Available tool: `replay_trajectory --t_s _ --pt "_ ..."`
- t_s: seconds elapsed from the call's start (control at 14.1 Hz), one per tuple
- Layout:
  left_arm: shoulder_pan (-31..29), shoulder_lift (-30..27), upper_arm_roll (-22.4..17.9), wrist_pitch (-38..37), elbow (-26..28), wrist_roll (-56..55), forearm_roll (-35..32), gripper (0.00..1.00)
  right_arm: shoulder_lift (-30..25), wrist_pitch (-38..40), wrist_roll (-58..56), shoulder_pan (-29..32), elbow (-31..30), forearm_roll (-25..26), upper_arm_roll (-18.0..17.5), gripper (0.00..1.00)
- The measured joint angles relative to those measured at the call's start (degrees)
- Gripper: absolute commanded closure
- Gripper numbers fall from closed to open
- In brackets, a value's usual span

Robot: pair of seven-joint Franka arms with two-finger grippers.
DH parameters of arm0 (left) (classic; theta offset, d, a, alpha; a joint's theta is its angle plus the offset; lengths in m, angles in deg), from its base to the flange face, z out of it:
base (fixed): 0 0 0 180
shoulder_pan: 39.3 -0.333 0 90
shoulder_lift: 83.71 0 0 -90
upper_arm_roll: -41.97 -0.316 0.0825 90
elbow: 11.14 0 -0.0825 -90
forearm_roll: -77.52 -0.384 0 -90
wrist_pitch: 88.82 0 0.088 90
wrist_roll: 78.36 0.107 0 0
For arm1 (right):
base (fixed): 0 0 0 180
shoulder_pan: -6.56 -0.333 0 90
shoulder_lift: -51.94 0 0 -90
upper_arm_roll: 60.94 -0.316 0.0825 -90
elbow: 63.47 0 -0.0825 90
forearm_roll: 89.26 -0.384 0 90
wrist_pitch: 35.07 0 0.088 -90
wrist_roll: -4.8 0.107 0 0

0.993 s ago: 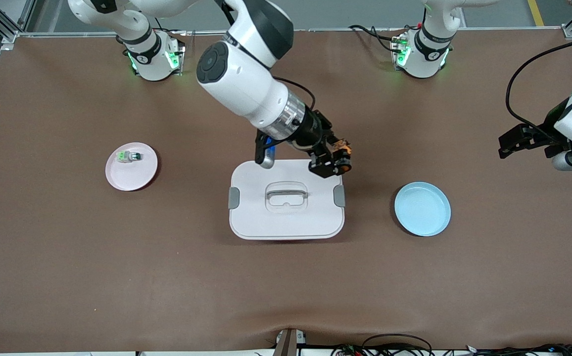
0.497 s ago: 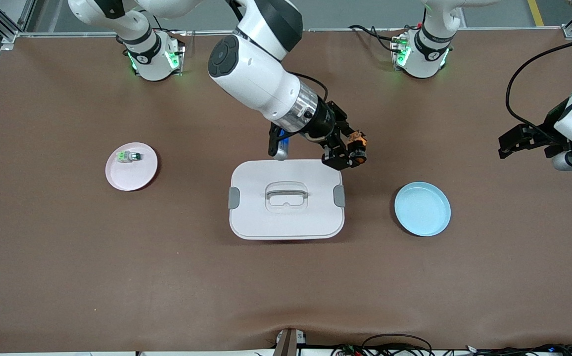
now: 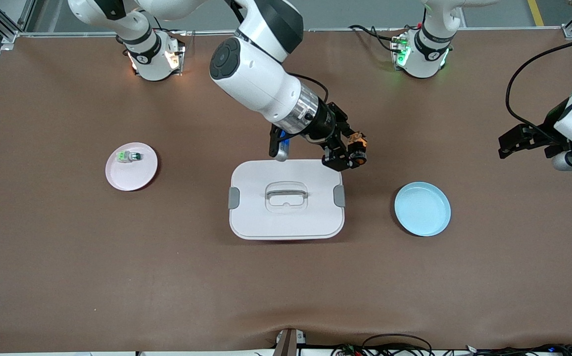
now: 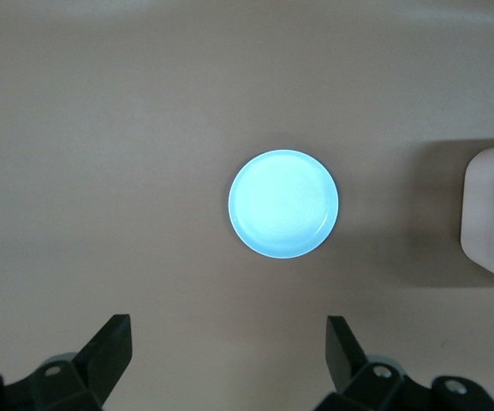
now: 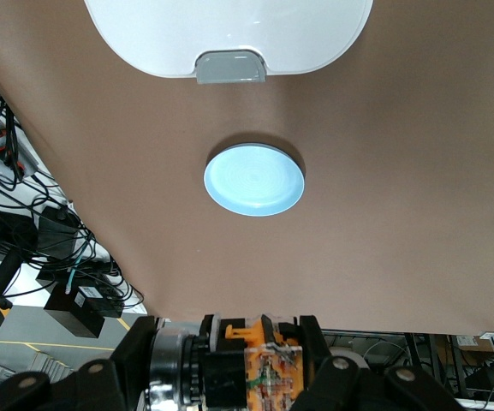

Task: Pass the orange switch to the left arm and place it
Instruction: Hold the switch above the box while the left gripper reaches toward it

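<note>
My right gripper point(image 3: 351, 151) is shut on the orange switch point(image 3: 357, 147), black with orange parts, and holds it in the air over the table just past the white box's point(image 3: 286, 205) corner toward the left arm's end. In the right wrist view the switch point(image 5: 259, 368) sits clamped between the fingers point(image 5: 341, 377), with the box's clipped end point(image 5: 229, 34) at the top. My left gripper point(image 3: 511, 143) is open and empty, waiting in the air over the table's edge at the left arm's end; its fingers point(image 4: 114, 338) frame bare table.
A light blue plate point(image 3: 422, 208) lies between the box and the left arm's end; it also shows in the left wrist view point(image 4: 283, 204) and the right wrist view point(image 5: 254, 179). A pink plate point(image 3: 140, 175) carrying a green-and-white switch point(image 3: 127, 156) lies toward the right arm's end.
My right gripper has carried the orange switch from over the box's corner toward the left arm's end, then nearly stopped. The left arm has not moved.
</note>
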Motion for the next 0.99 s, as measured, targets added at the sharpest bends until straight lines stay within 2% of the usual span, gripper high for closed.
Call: replay_trajectory --t_s 0.28,0.64,0.99 --pt "0.03 0.0 0.16 0.01 -0.02 0.0 0.75 0.0 0.12 0.0 0.01 0.0 0.12 0.0 -0.03 1.0" --pt "0.17 0.0 1.93 0.6 -0.12 -0.47 13.44 0.0 0.15 0.0 0.01 0.0 0.26 -0.01 -0.04 1.0" --pt "0.37 0.0 5.9 4.28 0.58 -5.18 24.99 0.0 0.18 -0.02 0.01 0.0 0.53 -0.01 -0.03 1.0"
